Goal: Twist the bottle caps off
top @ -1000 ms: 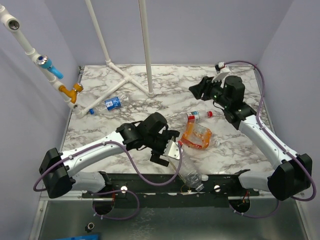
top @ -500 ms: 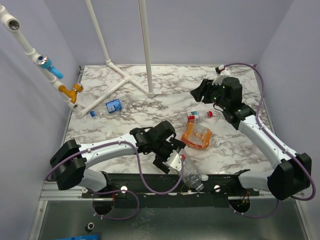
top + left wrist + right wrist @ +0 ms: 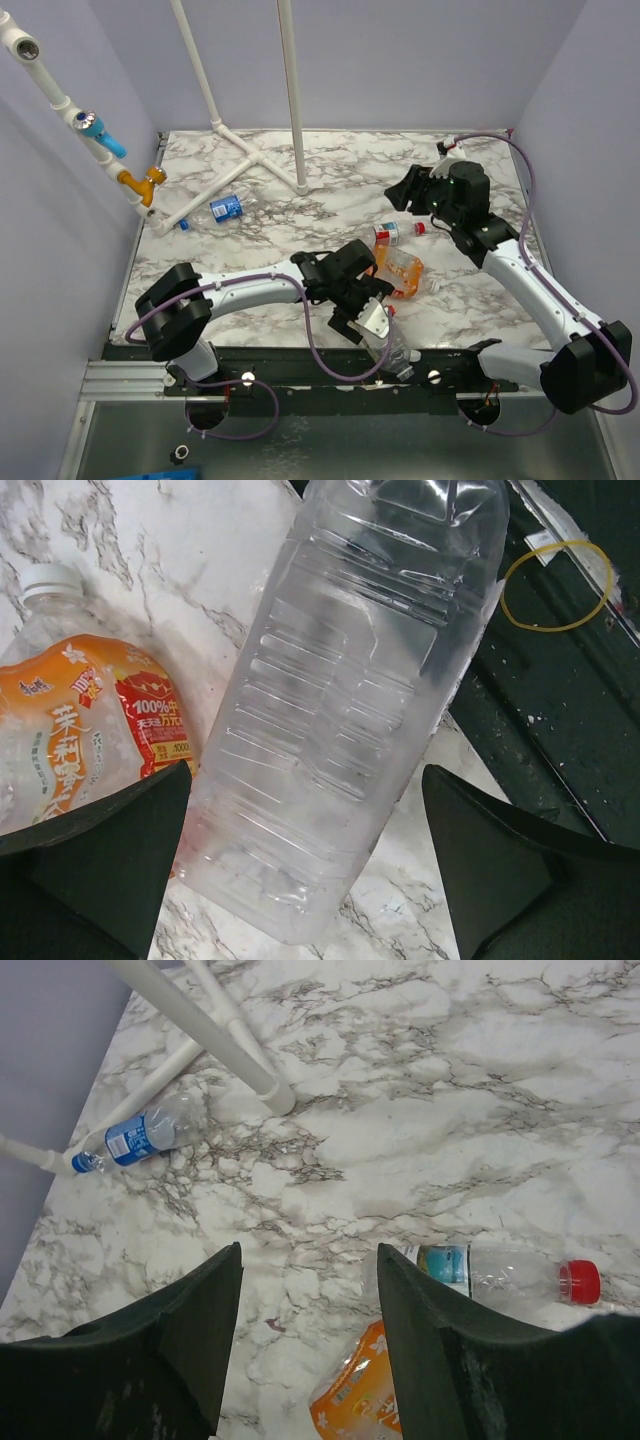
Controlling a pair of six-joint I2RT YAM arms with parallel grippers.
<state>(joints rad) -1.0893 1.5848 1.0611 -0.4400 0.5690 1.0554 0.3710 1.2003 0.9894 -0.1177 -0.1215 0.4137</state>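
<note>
While the left gripper (image 3: 305, 780) is hanging right over the big clear bottle (image 3: 350, 700) at the front edge of the table (image 3: 350, 160), its jaws are standing as wide as they go. One finger is sitting on each side of the bottle and they aren't squeezing anything. That bottle is lying on its side, with its base on the marble and its shoulder end sticking out over the black rail (image 3: 560, 710), where a yellow rubber band (image 3: 555, 585) is sitting. Its cap is off.

Just beside it the orange-label bottle (image 3: 90, 730) is lying with its white cap (image 3: 48, 577) screwed on. The right gripper (image 3: 310, 1255) is hovering over the far right part of the table, jaws roughly half open, with nothing between them but marble. Below it the small bottle (image 3: 490, 1268) with the red cap (image 3: 580, 1282) is lying on its side, cap on. Way over on the left the blue-label bottle (image 3: 150, 1130) is lying beside the white pipe frame (image 3: 200, 1025), blue cap (image 3: 85, 1162) on too.
</note>
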